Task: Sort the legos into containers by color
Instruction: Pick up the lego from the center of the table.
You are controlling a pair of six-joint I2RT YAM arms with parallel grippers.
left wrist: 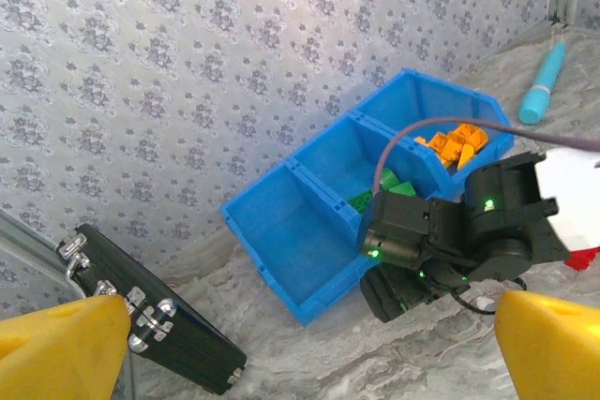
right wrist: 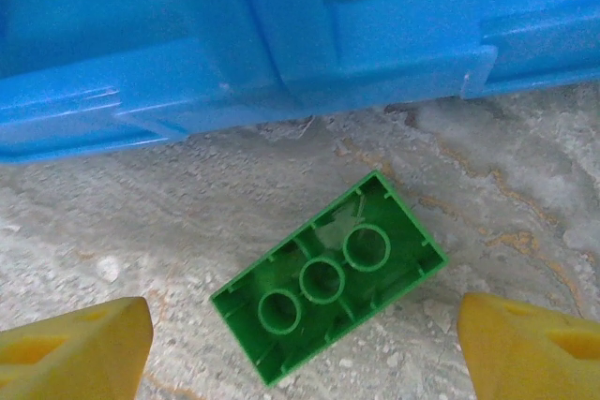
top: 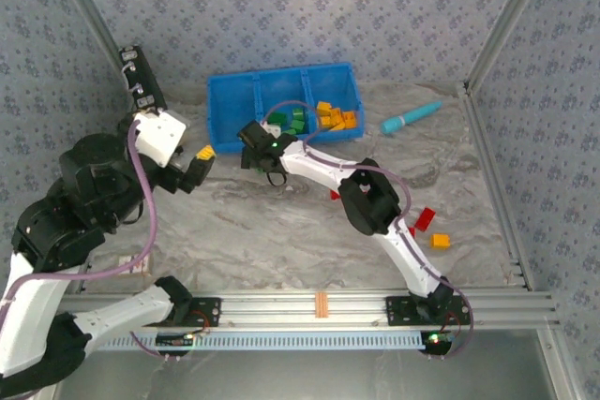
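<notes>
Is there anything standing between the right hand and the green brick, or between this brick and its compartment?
Nothing lies between the open right hand and the upturned green brick. The blue bin's front wall stands between the brick and the middle compartment holding green bricks.

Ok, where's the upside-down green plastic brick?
Right wrist view: the green brick lies on the marbled table just outside the bright blue plastic bin, centred under the open right pincer.
</notes>
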